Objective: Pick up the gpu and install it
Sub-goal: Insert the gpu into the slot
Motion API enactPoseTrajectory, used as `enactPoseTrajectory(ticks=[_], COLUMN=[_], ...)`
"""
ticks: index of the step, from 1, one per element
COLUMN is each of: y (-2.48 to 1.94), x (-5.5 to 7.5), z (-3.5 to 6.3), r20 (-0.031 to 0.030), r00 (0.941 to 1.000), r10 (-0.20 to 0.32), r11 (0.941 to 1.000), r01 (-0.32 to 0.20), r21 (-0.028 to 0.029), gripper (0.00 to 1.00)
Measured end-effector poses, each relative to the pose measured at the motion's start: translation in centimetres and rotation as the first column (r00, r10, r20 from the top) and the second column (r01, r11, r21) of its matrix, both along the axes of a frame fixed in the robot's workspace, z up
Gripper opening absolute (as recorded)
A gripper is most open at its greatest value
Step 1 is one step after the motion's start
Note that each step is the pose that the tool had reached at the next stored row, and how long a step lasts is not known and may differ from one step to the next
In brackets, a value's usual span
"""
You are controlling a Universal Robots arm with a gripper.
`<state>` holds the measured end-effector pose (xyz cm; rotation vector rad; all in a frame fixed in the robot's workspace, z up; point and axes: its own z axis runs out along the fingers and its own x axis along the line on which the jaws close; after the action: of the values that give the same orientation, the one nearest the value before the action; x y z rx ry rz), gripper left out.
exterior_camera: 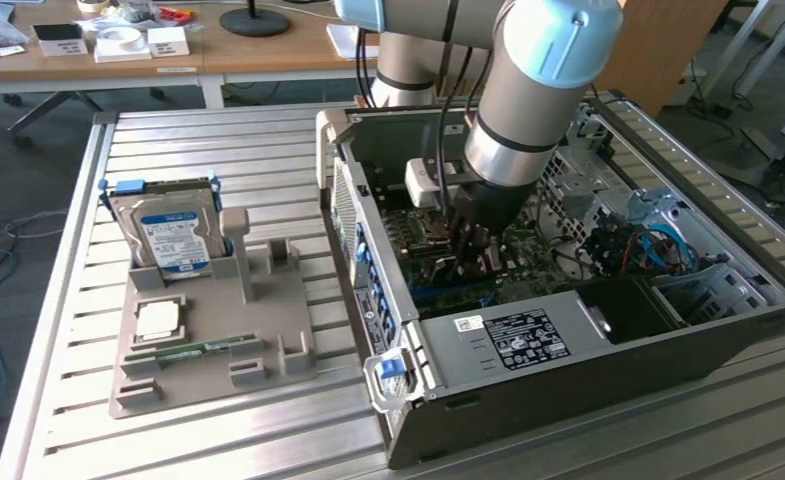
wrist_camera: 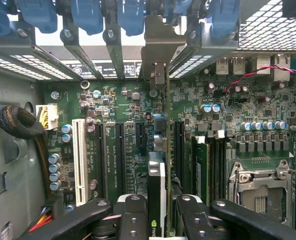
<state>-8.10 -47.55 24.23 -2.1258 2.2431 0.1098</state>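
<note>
Exterior view first: the arm reaches down into the open computer case (exterior_camera: 712,330), which lies on its side on the slatted metal table (exterior_camera: 59,400), and the gripper (exterior_camera: 474,250) hangs low over the motherboard (exterior_camera: 432,275). The gpu is hard to make out here behind the fingers. Well apart, toward the exterior view's left, a grey parts tray (exterior_camera: 212,345) carries the hard drive (exterior_camera: 172,235) standing on edge and the memory stick (exterior_camera: 195,350) lying flat. The case walls stand close on both sides of the arm, so sideways room looks tight, while the way up is open.

Wrist view next: the gpu (wrist_camera: 157,195) sits edge-on between the black fingers (wrist_camera: 133,217), pinched across its thin faces, so the gripper is clamped on it. Its long axis runs straight away from the gripper toward the silver bracket (wrist_camera: 159,50), which stands up at the rear slot openings under the blue latches (wrist_camera: 88,15). The card lines up along the black expansion slots (wrist_camera: 119,152), between them and the memory sockets (wrist_camera: 208,165), and I judge it at or very near its seat; whether it is fully home I cannot tell.
</note>
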Motion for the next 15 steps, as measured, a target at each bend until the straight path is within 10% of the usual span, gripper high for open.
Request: enactPoseTrajectory(ticks=[15], y=[0.00], x=[-0.14], z=[-0.37], r20=[-0.0001], r00=[1.0000], r10=[0.000], r11=[1.0000], r01=[0.000], r21=[0.0005], gripper=[0.27])
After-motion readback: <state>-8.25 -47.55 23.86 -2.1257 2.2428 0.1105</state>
